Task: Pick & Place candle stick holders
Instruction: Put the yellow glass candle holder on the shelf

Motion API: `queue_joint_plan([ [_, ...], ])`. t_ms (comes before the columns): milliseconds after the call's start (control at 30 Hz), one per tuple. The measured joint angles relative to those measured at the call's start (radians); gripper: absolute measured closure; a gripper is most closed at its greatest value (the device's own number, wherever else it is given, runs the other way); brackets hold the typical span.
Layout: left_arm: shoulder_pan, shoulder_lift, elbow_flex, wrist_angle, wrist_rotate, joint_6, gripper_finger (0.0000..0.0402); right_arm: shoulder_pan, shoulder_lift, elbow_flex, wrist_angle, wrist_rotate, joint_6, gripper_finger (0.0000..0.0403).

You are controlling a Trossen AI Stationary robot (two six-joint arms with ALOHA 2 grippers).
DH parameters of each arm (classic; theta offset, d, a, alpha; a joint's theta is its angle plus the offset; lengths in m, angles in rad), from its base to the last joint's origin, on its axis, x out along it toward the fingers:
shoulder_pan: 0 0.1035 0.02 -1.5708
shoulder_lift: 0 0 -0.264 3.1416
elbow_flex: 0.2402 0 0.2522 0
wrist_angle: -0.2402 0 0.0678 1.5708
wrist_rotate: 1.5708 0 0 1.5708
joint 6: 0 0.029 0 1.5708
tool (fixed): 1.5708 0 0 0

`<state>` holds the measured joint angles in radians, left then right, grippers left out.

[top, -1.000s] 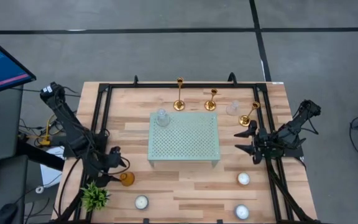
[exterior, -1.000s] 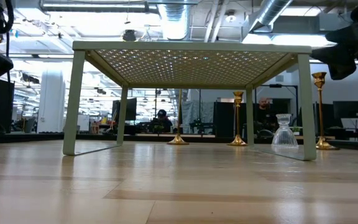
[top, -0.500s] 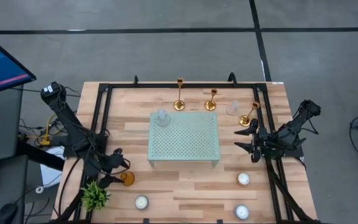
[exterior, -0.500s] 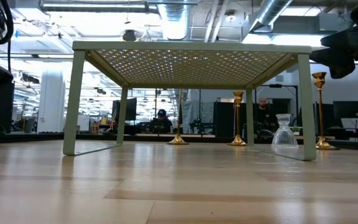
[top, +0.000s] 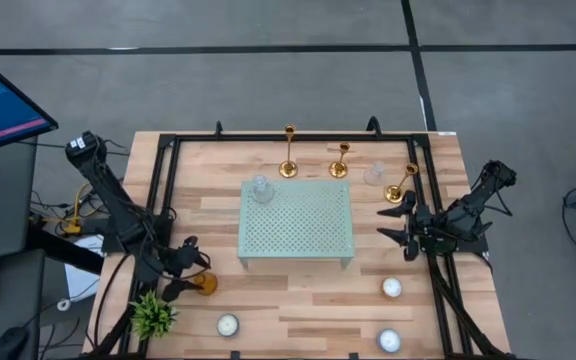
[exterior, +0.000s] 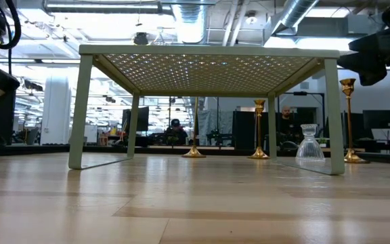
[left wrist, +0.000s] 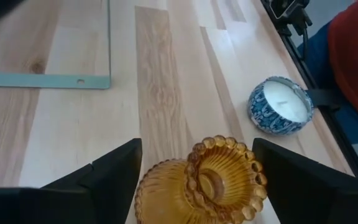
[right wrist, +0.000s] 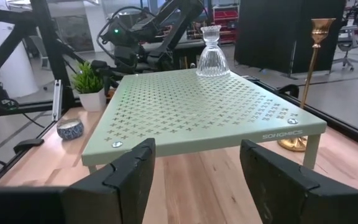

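Left fingers [left wrist: 194,180] have closed in, straddling ribbed amber glass cup [left wrist: 207,180]; right fingers [top: 400,225] hover apart.

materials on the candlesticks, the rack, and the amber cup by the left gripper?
Candlesticks: likely metal, polished gold; thin stems glint. Rack: probably painted metal sheet, matte pale green, punched with small crosses. Amber cup: looks like pressed glass, translucent, ribbed, beaded rim; it sits between the left gripper's fingers.

amber glass cup [left wrist: 197,183]: between the tool's fingers | blue-patterned tealight [left wrist: 280,106]: near, ahead | green perforated shelf [top: 296,223]: further ahead | plant [top: 153,315]: beside
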<state>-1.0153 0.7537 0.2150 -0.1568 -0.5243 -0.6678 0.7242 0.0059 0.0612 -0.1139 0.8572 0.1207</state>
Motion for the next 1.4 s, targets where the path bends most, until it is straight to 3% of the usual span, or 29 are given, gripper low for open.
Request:
queue_joint_plan([
  [500, 0.0, 0.217, 0.0, 0.168, -0.037, -0.029, 0.0121, 0.0, 0.0, 0.0, -0.002, 0.016, 0.001, 0.0177],
  [900, 0.0, 0.215, 0.0, 0.176, -0.058, -0.052, 0.0252, 0.0, 0.0, 0.0, -0.002, 0.013, 0.001, 0.0177],
  [1400, 0.001, 0.215, 0.068, 0.18, -0.102, -0.1, 0.0254, 0.0, 0.0, -0.001, -0.001, 0.012, 0.003, 0.0177],
])
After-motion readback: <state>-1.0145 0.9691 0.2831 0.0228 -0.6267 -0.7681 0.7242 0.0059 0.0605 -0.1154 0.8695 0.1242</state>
